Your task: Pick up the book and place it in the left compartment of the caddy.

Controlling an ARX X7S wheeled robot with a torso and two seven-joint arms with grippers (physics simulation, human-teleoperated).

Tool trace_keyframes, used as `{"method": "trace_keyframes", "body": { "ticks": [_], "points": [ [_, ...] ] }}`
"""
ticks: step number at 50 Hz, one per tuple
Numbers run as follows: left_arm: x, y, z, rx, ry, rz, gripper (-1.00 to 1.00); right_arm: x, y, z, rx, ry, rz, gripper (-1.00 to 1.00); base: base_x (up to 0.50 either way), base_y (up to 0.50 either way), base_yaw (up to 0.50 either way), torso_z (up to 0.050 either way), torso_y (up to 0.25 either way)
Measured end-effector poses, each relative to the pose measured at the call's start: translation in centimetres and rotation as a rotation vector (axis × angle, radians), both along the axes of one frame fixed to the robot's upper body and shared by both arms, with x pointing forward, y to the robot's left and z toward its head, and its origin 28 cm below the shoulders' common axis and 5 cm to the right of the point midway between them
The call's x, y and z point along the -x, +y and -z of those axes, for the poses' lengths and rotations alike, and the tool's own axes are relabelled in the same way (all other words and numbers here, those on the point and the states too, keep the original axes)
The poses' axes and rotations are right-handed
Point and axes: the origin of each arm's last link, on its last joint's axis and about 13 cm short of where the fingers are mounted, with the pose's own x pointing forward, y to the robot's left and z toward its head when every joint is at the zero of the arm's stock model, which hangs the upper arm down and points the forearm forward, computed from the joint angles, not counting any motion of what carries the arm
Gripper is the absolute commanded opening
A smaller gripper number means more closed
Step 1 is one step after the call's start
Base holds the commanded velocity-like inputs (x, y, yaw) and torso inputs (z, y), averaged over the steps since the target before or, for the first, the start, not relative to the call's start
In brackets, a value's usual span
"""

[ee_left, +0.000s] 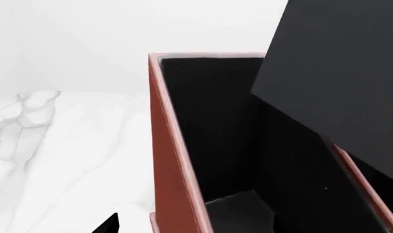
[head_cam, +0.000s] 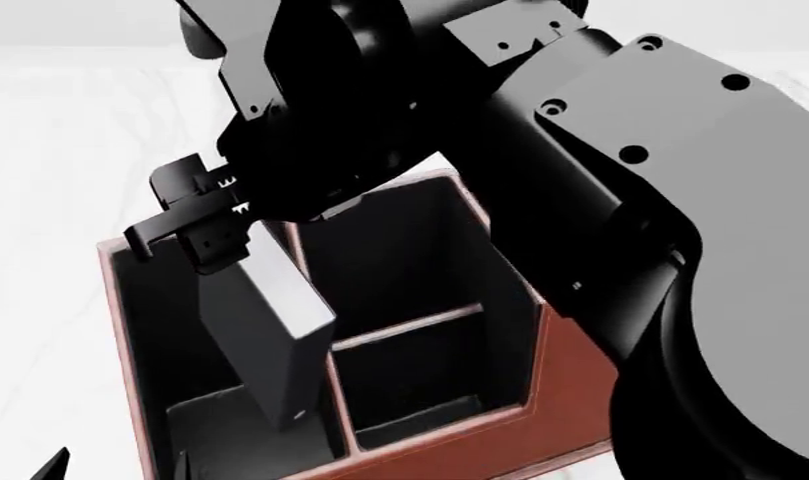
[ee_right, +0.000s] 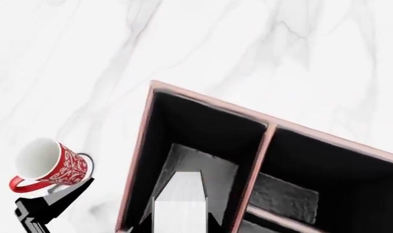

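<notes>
The reddish-brown caddy (head_cam: 564, 400) stands below me. The black book (head_cam: 264, 330) with white page edges (ee_right: 179, 204) is held tilted above the long left compartment (head_cam: 157, 330), its lower end still above the rim. My right gripper (head_cam: 224, 225) is shut on the book's upper end; in the right wrist view its black fingers (ee_right: 179, 225) press both sides of the pages. My left gripper (head_cam: 51, 465) is open and empty at the caddy's front left corner. In the left wrist view its tips (ee_left: 193, 225) straddle the caddy's left wall (ee_left: 170, 160), and the book's cover (ee_left: 339, 77) leans above.
A red patterned mug (ee_right: 47, 162) stands on the white marble table (ee_right: 248, 48), outside the caddy's left wall. My right arm (head_cam: 618, 200) crosses over the caddy's right sections and hides part of them.
</notes>
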Motion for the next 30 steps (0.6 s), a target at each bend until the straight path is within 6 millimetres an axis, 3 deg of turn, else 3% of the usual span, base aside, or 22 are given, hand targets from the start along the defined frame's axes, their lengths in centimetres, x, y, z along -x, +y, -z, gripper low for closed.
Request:
{"method": "trace_keyframes", "body": {
  "ticks": [30],
  "points": [
    [0.2, 0.0, -0.1, 0.003, -0.003, 0.011, 1.00, -1.2, 1.4, 4.0, -0.047, -0.100, -0.047, -1.00, 0.00, 0.00, 0.00, 0.001, 0.001]
  ]
}}
